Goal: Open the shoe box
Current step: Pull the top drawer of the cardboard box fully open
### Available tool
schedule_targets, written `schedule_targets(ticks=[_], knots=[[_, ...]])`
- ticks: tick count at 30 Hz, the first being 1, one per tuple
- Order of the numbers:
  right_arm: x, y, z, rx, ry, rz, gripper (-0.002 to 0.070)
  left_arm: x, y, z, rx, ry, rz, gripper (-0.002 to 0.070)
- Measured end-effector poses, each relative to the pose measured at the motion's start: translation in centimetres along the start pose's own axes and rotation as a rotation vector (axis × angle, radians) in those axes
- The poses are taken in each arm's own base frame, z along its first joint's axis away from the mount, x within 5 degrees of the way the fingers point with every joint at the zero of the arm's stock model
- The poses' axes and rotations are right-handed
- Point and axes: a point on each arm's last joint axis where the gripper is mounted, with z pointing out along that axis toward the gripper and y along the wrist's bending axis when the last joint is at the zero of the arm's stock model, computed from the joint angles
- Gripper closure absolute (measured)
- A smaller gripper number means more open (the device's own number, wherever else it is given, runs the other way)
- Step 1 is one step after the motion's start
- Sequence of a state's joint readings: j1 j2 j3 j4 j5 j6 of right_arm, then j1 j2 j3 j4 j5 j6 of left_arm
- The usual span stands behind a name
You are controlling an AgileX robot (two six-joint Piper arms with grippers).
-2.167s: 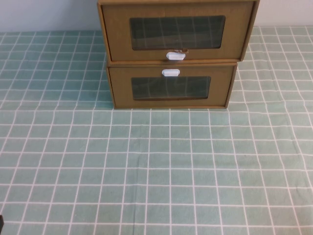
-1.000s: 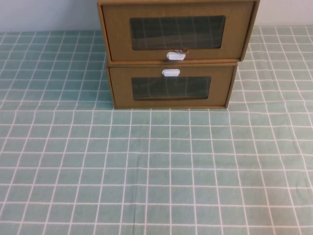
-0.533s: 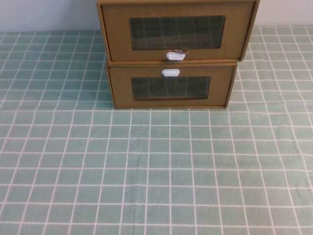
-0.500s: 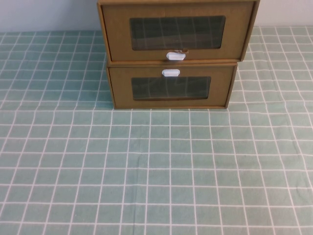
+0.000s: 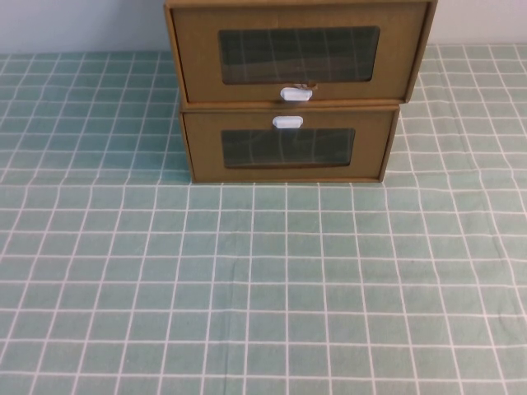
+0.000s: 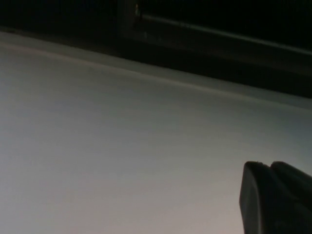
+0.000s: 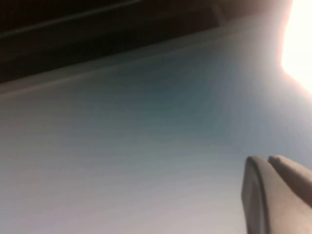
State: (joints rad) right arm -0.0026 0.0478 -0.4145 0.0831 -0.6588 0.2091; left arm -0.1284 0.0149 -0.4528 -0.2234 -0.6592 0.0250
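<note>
At the far edge of the table, seen from the high view, we find two brown boxes stacked: the upper shoe box sits on the lower shoe box, its front overhanging a little. Each has a dark window in its front, and both fronts are closed flush. A white tab sits at the bottom edge of the upper front, and a second white tab sits just below it at the top of the lower front. The green checked cloth covers the table in front of them. Only the wrist views show the arms. We see the left gripper as a dark tip with its fingers pressed together before a pale blank surface – boxes and cloth do not appear there. The right gripper looks much the same, a grey tip with fingers closed on nothing, and a bright glare shows in one corner.
</note>
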Motion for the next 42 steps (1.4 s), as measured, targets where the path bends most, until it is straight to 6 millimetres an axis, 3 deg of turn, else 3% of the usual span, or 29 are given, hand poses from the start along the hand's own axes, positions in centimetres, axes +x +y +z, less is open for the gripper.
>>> schedule_targets(ticks=[3,7,12,16,22,28,31,35,42], knots=[[-0.6,0.3,3.1,0.019,0.058,0.015,0.0690,-0.8,-0.6,2.5,0.010,0.060,-0.003,0.0680],[0.5,0.3,7.4,0.083,0.290,0.056,0.0690,0.2,-1.5,6.5,0.020,0.261,-0.007,0.0680],[3.6,0.2,12.2,0.149,0.646,0.068,0.0690,2.4,-2.5,11.3,0.039,0.594,-0.007,0.0680],[7.3,-0.5,13.9,0.194,0.868,0.064,0.0690,6.2,-2.8,14.4,0.040,0.852,0.003,0.0680],[12.1,-1.6,14.1,0.253,1.042,0.100,0.0690,13.0,-2.0,15.9,0.011,1.036,0.016,0.0680],[16.3,-1.9,12.6,0.359,1.184,0.347,0.0690,19.5,-1.3,15.8,-0.050,1.193,-0.073,0.0680],[18.8,-1.8,11.7,0.331,1.281,0.336,0.0690,22.3,-1.4,16.0,-0.003,1.282,-0.032,0.0680],[22.5,-1.1,10.6,0.143,1.446,0.176,0.0690,25.9,-2.5,17.3,0.143,1.364,0.059,0.0680],[27.9,1.9,8.3,-0.352,1.700,-0.021,0.0690,34.6,-4.6,19.7,0.417,1.523,0.107,0.0680]])
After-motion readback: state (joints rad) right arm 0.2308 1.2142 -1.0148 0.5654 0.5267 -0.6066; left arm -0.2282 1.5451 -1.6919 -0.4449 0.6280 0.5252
